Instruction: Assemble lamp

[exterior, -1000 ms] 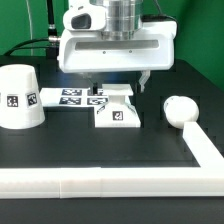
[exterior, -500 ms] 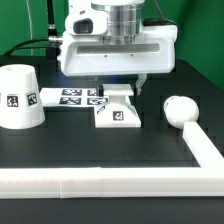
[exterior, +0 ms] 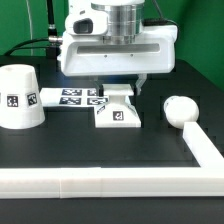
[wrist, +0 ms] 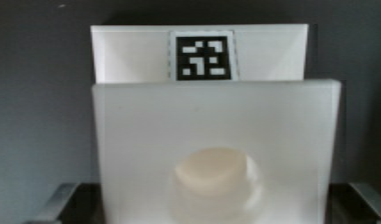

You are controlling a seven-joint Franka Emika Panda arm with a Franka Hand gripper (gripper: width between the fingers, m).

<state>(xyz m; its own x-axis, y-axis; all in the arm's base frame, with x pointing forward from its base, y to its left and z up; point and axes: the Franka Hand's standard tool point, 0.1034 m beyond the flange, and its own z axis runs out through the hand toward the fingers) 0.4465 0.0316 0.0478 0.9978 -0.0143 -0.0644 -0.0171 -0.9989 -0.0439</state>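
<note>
The hand [exterior: 117, 87], fingers closed, hangs low over the square lamp base [exterior: 119, 116], gripping it.

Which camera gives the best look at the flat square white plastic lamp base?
The wrist view: the white lamp base fills the picture, its tag and round hole plain. The exterior view shows only its front with one tag; the gripper covers the rear.

Base [exterior: 118, 115] in the middle, marker board [exterior: 72, 97] just beside it on the exterior view's left, shade [exterior: 20, 97] further left. Bulb [exterior: 180, 110] apart on the right; border rail [exterior: 100, 182] in front.
</note>
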